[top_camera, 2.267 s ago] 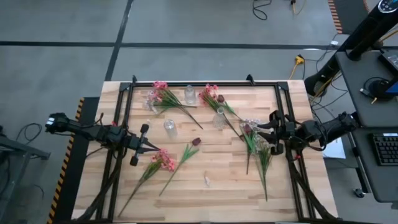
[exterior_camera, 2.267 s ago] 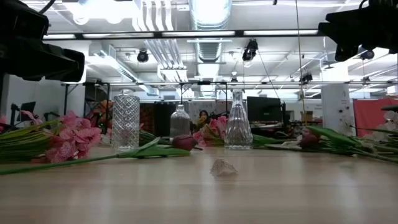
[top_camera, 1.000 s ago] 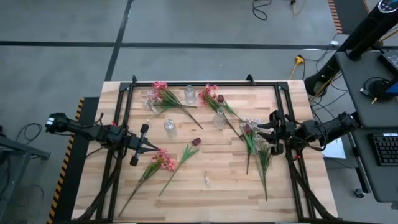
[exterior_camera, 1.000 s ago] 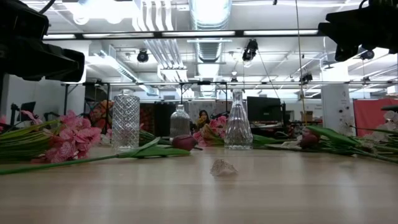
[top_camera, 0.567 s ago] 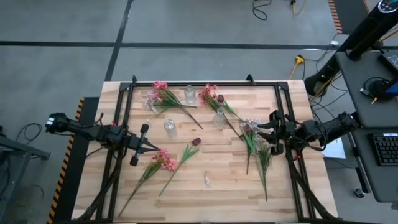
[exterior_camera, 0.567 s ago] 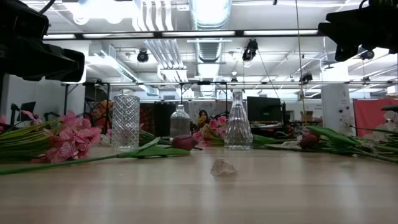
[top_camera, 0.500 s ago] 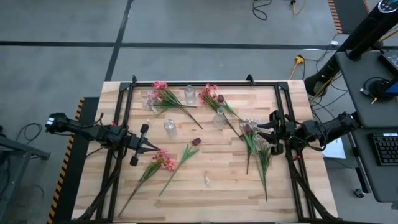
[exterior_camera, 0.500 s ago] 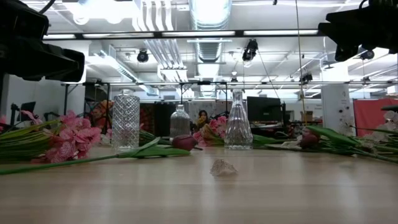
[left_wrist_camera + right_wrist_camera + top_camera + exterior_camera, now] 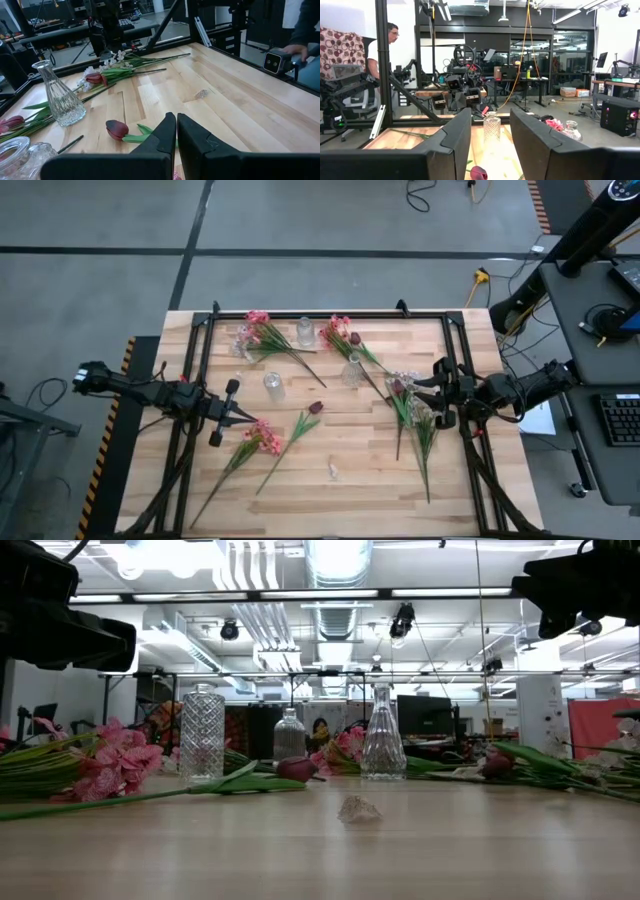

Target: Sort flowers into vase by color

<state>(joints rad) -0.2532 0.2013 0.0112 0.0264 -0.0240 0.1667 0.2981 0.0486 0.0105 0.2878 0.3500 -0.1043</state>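
Note:
The flowers lie flat and scattered on the wooden table (image 9: 370, 480). Pink clusters (image 9: 265, 438) lie at the far left (image 9: 258, 320) and near the left arm. A dark red tulip (image 9: 316, 408) lies mid-table, and a mixed bunch with white blossoms (image 9: 405, 385) lies on the right. Three clear glass vases (image 9: 305, 332), (image 9: 272, 386), (image 9: 352, 370) stand upright between them. My left gripper (image 9: 252, 418) hovers shut at the left edge, beside the near pink cluster. My right gripper (image 9: 422, 394) hovers open at the right edge over the mixed bunch, with nothing between its fingers (image 9: 455, 135).
A small pale scrap (image 9: 332, 471) lies near the table's front middle. Black frame rails (image 9: 320, 313) run along the far, left and right edges. A person (image 9: 390, 35) stands beyond the table, and a hand (image 9: 295, 50) shows by a camera at its near edge.

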